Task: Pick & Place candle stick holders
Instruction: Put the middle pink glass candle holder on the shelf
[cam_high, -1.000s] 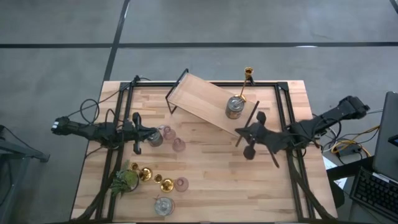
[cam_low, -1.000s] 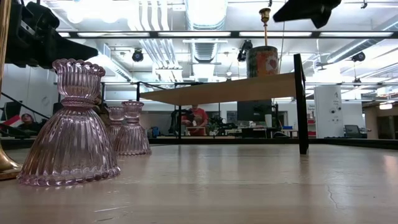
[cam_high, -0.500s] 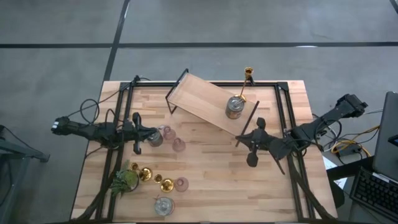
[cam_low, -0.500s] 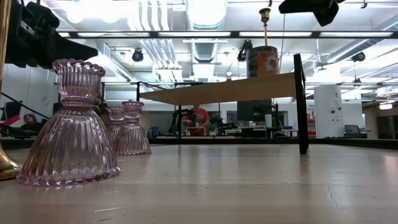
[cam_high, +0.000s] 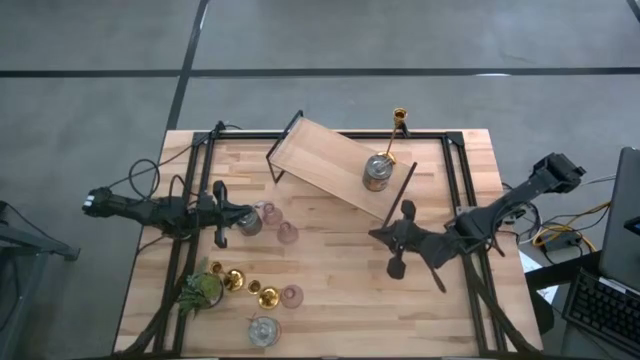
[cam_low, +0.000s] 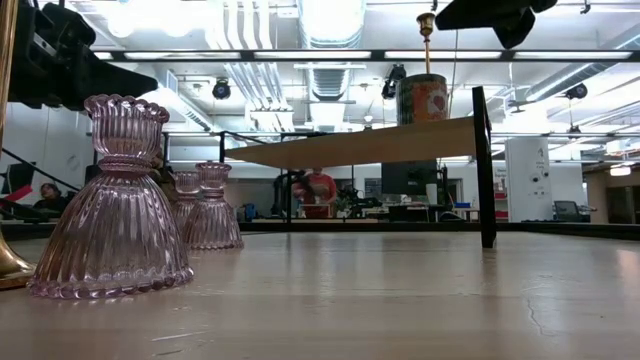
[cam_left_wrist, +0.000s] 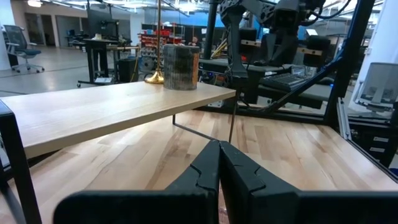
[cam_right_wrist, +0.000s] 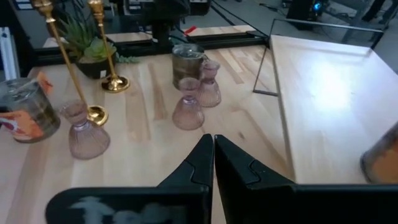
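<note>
on the raised shelf (cam_high: 320, 160) stand two holders (cam_high: 377, 172)

We see a butcher-block wooden table (cam_high: 340, 270) carrying a raised wooden shelf (cam_high: 325, 165) on thin black wire legs, set slantwise toward the table's far edge. A small green leafy plant (cam_high: 200, 291) sits at the table's near left corner. Off the table's right edge lie a keyboard (cam_high: 598, 310) and loose cables (cam_high: 560, 235). Beyond the table, a person (cam_low: 318, 190) in red sits among desks.

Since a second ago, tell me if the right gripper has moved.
Yes. The right gripper has pulled away from the wooden shelf, toward the table's near edge.
</note>
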